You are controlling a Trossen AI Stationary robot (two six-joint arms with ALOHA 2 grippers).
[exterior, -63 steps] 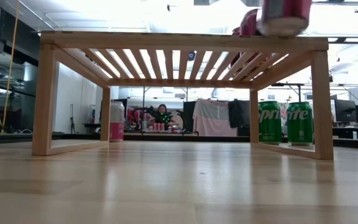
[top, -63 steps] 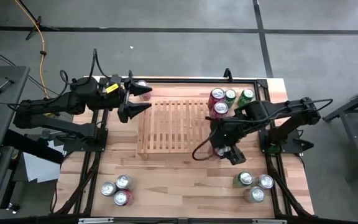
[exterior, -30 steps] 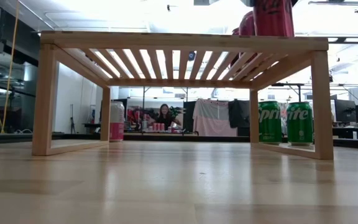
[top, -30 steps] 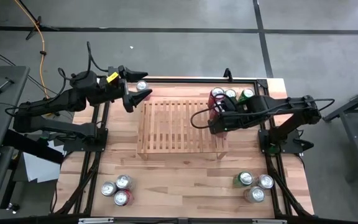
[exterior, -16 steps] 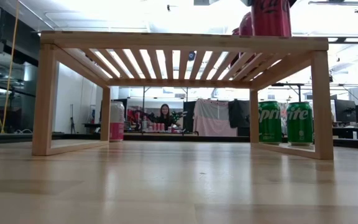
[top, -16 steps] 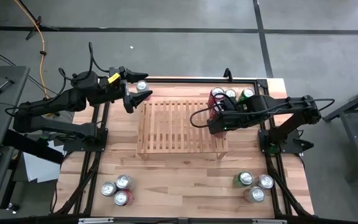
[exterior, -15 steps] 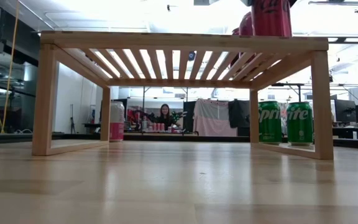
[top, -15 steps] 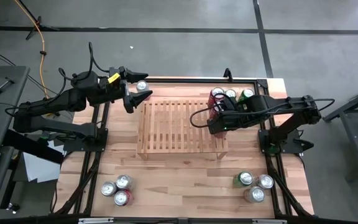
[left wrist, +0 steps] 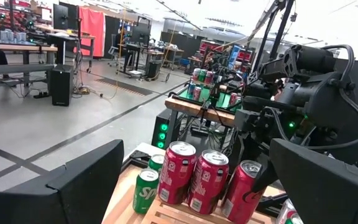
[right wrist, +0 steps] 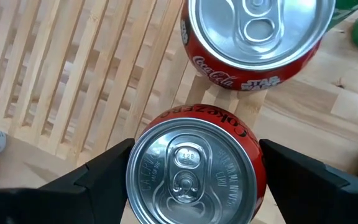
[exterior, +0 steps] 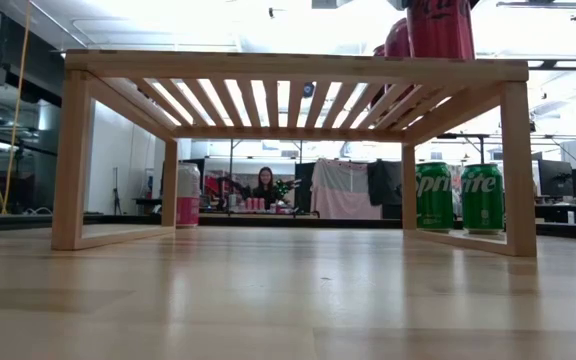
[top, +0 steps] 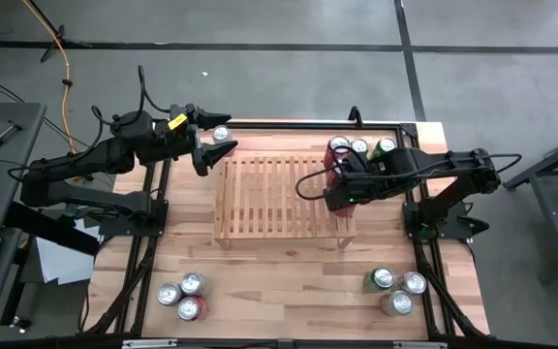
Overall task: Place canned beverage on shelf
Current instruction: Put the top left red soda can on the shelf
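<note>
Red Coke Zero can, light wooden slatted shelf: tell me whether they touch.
Touching. Low view: the red can sits flush on the wooden shelf, no gap visible.

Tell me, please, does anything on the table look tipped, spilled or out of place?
Nothing stands out. The red can stands upright on the shelf between the right gripper's fingers; the other cans stand upright too.

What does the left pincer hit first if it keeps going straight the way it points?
Probably the right arm, just beyond the cluster of red cans at the shelf's far right end. The left pincer, open, aims across the table above them; depth is unclear.
</note>
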